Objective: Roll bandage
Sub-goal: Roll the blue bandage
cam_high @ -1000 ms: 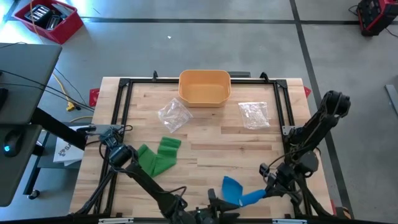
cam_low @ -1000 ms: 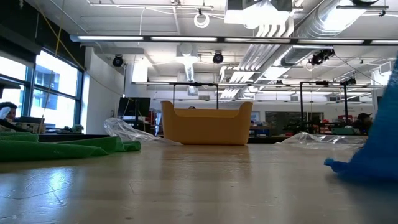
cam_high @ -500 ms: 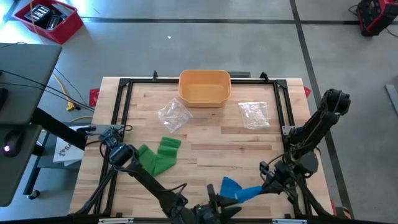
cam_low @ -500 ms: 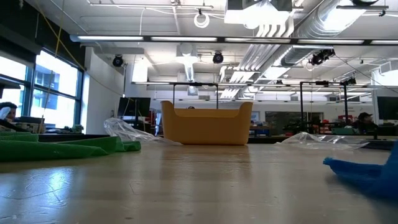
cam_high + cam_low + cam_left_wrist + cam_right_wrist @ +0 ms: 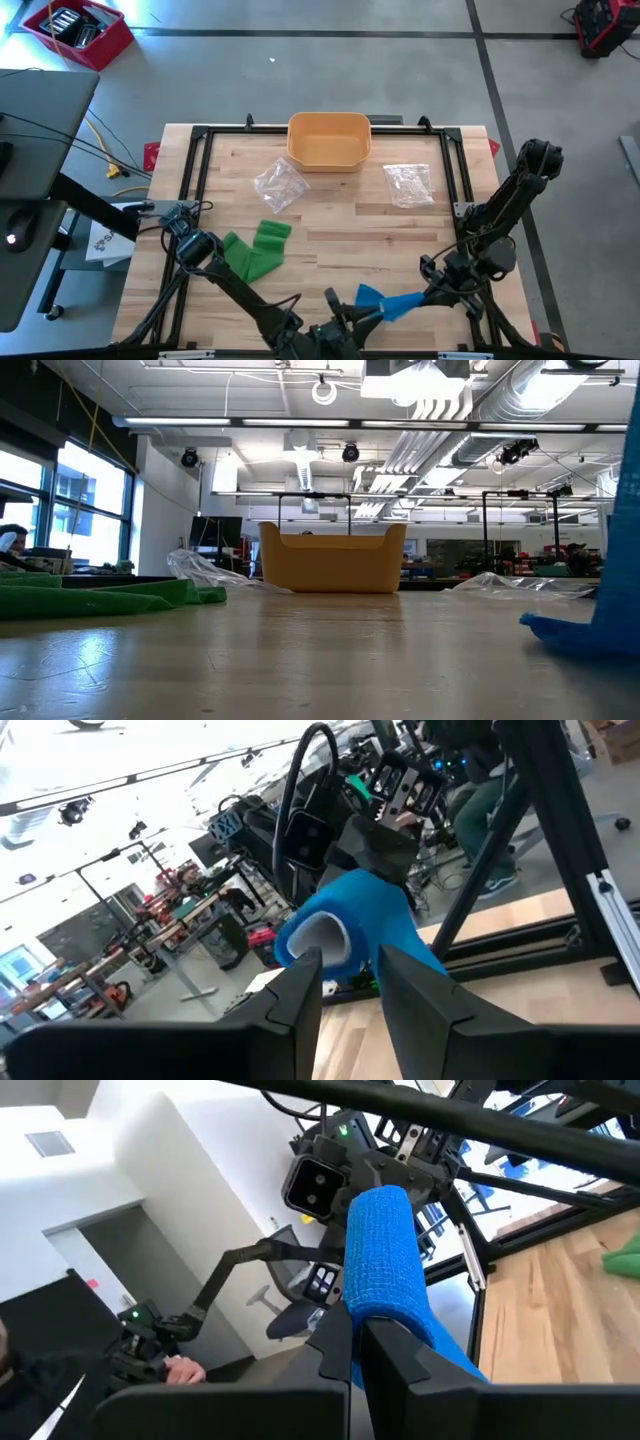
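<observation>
A blue bandage [image 5: 388, 303] lies near the table's front edge, between my two grippers. Its partly rolled end [image 5: 322, 936] faces my left gripper [image 5: 350, 982], whose fingers are close to it. Its other end is in my right gripper [image 5: 356, 1342], which is shut on it. In the low view a part of the blue bandage [image 5: 560, 630] rests on the table. A green bandage [image 5: 256, 250] lies flat at the table's left. My left gripper has the bandage's rolled end at its fingertips; whether they touch it I cannot tell. My right gripper pinches the roll's other end [image 5: 378, 1295] between its two fingers. It comes roughly level from the table's right, with the fingers along the roll. The roll runs from them toward my left gripper.
A yellow bin [image 5: 329, 140] stands at the far edge's middle. Two clear plastic bags [image 5: 280, 185] [image 5: 408, 183] lie in front of it. A black frame [image 5: 200, 135] runs round the table. Bare wood lies between the bags and the blue bandage.
My right gripper has turned and shifted slightly with its end of the blue bandage, so the bandage now stretches straighter between the two grippers. My left gripper has turned and shifted a little toward the rolled end.
</observation>
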Controlling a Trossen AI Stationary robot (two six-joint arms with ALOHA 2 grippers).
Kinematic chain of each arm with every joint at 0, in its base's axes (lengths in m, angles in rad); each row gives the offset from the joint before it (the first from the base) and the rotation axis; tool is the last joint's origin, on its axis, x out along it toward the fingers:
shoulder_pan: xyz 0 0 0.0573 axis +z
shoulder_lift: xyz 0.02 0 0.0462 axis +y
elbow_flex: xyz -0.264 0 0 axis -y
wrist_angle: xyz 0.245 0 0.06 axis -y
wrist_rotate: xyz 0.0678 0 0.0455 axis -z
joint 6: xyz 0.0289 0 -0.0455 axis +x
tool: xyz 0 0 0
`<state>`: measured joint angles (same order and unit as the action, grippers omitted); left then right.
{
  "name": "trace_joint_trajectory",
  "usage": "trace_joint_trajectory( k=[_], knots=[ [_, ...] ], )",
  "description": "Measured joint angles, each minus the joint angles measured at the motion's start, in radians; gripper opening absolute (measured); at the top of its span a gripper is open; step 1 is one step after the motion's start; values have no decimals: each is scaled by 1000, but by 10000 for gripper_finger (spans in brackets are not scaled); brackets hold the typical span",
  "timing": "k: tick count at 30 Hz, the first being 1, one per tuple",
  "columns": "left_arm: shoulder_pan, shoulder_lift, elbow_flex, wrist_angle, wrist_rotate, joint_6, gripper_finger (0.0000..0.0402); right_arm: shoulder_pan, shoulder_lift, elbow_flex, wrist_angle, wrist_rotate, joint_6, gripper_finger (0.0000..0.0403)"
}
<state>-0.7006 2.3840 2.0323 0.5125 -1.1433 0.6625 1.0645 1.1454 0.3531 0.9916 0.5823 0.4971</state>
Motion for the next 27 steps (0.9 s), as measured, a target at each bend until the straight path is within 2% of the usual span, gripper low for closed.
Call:
trace_joint_trajectory(
  k=[6, 13, 20, 27],
  knots=[
    [14, 0, 0, 0, 55, -29, 84, 0, 0, 0, -37, 12, 26, 0],
    [31, -1, 0, -55, 57, -108, 80, 1, 0, 0, -37, 13, 25, 0],
    [34, -1, -1, -105, -16, -180, 80, 0, -1, 0, -35, 20, 21, 0],
    [45, -1, -1, -112, -17, -200, 80, 0, -3, 0, -29, 13, 18, 0]
  ],
)
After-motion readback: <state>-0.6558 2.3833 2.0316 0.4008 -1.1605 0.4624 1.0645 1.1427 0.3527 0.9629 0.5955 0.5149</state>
